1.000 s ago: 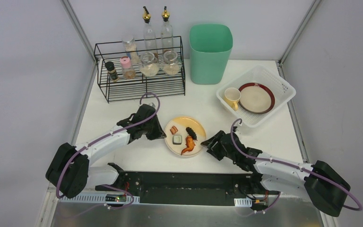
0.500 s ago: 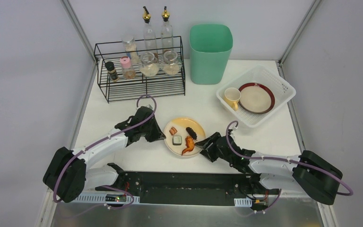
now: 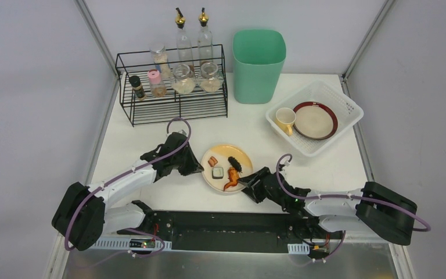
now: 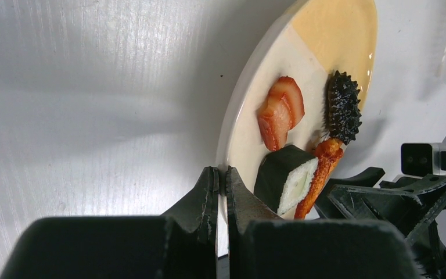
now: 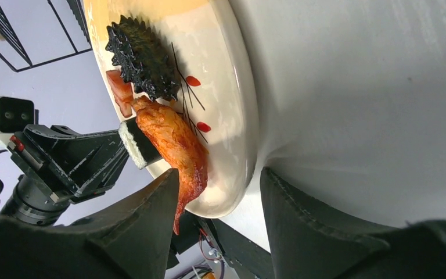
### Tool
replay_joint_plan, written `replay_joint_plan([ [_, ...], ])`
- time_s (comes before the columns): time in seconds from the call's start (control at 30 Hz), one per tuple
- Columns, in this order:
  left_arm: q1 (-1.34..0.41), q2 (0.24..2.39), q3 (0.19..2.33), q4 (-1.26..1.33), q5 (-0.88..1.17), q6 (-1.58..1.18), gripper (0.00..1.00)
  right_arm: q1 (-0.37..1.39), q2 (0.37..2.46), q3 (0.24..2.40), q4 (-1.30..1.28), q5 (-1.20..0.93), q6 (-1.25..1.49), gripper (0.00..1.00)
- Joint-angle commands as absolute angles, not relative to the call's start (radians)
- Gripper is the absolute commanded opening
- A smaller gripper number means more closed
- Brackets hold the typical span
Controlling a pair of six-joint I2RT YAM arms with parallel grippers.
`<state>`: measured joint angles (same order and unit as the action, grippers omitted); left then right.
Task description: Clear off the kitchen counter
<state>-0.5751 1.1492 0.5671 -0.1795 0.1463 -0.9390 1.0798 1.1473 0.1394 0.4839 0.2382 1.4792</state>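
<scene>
- The tabletop lies white and flat under everything, from the arms' bases to the back wall. The plate of food sits on it near the front, between the two arms.
- The right claw stands open, one finger on the plate's side of the near rim and the other on the tabletop's side. If it closes here, the inner finger may land on the orange piece lying close to that rim and squash it or knock it off.
- The rim looks thin and glossy, so a shallow bite could slip and let the plate fall.
- The left claw is closed with the opposite rim between its fingers. A push from there could shove the plate sideways or tip it.
- Any tilt on lifting would likely send the roll, the pink slice and the black spiky piece sliding onto the tabletop.
- The two claws are near each other across the plate and could bump.
</scene>
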Motion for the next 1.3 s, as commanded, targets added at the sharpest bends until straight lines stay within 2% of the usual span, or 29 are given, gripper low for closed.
replay_joint_plan([
  [0.0,-0.574,1.096,0.565,-0.077,0.162,-0.990,0.00,1.110,1.224,0.097,0.397,0.293,1.524,0.57],
  [0.43,-0.574,1.055,0.526,-0.083,0.197,-1.008,0.00,1.157,1.403,0.025,0.653,0.402,1.678,0.54],
  [0.9,-0.574,1.023,0.474,-0.096,0.206,-1.036,0.00,1.165,1.419,0.014,0.680,0.501,1.686,0.53],
  [1.07,-0.575,1.003,0.461,-0.106,0.212,-1.043,0.00,1.165,1.468,0.026,0.710,0.518,1.699,0.49],
  [1.27,-0.575,0.982,0.447,-0.116,0.225,-1.054,0.00,1.165,1.607,0.024,0.877,0.538,1.708,0.44],
])
